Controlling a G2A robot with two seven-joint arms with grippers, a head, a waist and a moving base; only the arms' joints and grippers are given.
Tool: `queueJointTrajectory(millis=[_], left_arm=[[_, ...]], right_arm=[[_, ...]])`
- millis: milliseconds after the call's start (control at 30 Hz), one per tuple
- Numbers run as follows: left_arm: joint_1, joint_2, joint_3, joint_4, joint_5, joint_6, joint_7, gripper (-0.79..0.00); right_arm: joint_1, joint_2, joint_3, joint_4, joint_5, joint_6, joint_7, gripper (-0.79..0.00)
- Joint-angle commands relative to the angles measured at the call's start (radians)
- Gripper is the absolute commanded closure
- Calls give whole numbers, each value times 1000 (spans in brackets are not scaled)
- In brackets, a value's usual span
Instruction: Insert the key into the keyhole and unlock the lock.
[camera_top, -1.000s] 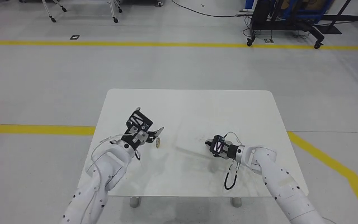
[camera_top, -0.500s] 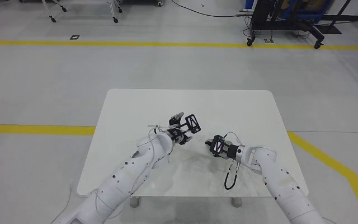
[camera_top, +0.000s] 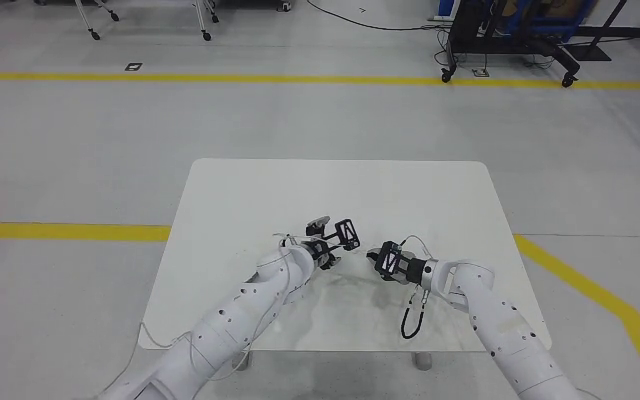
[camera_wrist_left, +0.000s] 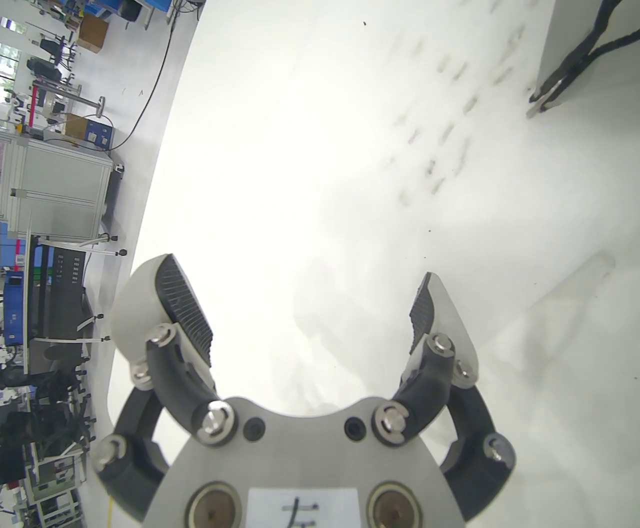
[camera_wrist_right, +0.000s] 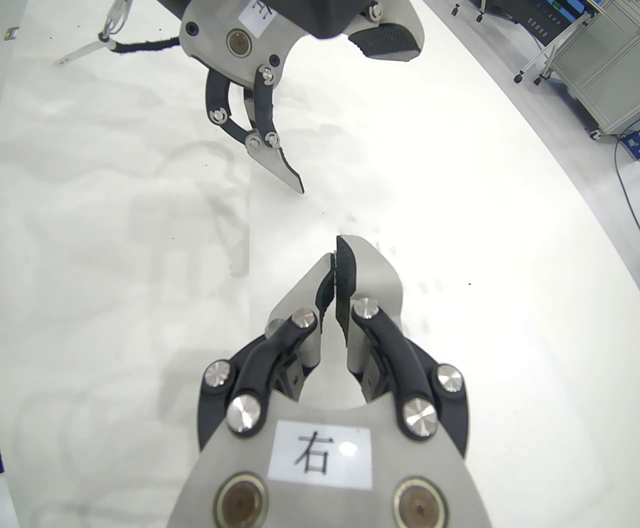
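My left gripper hovers open over the middle of the white table, and its ribbed pads have nothing between them. My right gripper sits a short way to its right, low over the table and pointing at it. Its fingers are pressed together, and I see nothing held in them. The right wrist view has the open left gripper just ahead of the shut right gripper, with a small gap between the two.
Bare white tabletop with faint scuff marks lies under both grippers. A black cable with a metal tag hangs from the left arm. The table's curved far edge is close by, with carts and racks on the floor beyond.
My left arm swung from the table's left side to the centre and stopped close to the right gripper, still open. The right arm has stayed where it was.
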Motion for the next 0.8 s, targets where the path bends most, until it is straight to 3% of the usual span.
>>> queueJointTrajectory(millis=[0, 200, 333, 467, 567, 767], left_arm=[[5, -1, -2, -1, 2, -2, 2, -785], [16, -2, -15, -5, 11, -14, 0, -785], [15, 7, -66, -72, 11, 1, 11, -785], [35, 34, -181, -233, 23, 10, -8, -785], [89, 63, -299, -395, 45, -6, -28, -785], [338, 117, -568, -697, 47, -28, -10, -785]], right_arm=[[0, 0, 0, 0, 0, 0, 0, 0], [0, 0, 0, 0, 0, 0, 0, 0], [0, 0, 0, 0, 0, 0, 0, 0], [0, 0, 0, 0, 0, 0, 0, 0], [0, 0, 0, 0, 0, 0, 0, 0], [0, 0, 0, 0, 0, 0, 0, 0]])
